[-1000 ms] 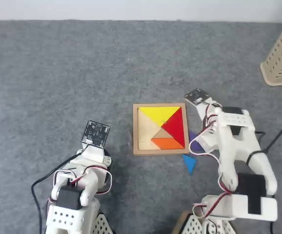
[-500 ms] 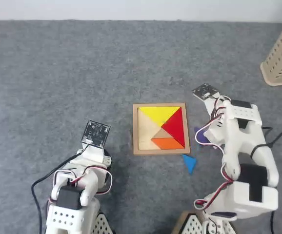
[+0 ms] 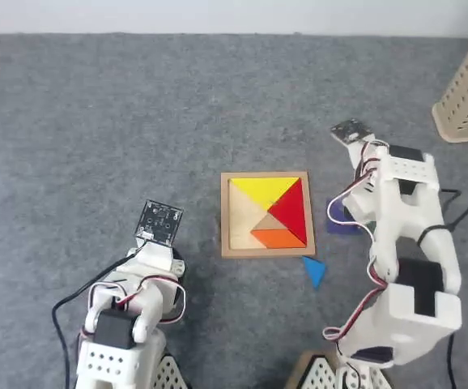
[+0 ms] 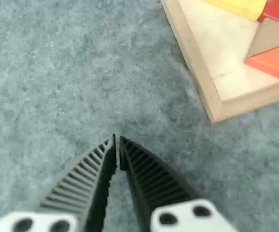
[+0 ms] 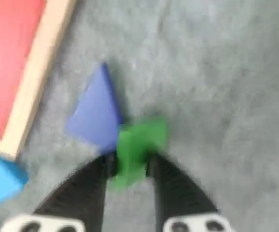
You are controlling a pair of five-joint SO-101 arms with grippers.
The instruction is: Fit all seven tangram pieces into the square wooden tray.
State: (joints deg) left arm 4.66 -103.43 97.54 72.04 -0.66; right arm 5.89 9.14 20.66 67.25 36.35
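Wooden tray is seen in the high view on the grey carpet, with a yellow piece, a red piece and an orange piece laid inside; a blue triangle lies just off one tray corner. In the left wrist view, the left gripper is held near a tray corner, fingers together. In the right wrist view, the right gripper has its fingers clamped on a green piece, which touches a purple piece just beside the tray.

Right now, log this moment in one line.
left fingers: shut, empty, near tray | right fingers: shut on green piece beside purple piece | tray: yellow, red, orange placed | blue piece: on carpet
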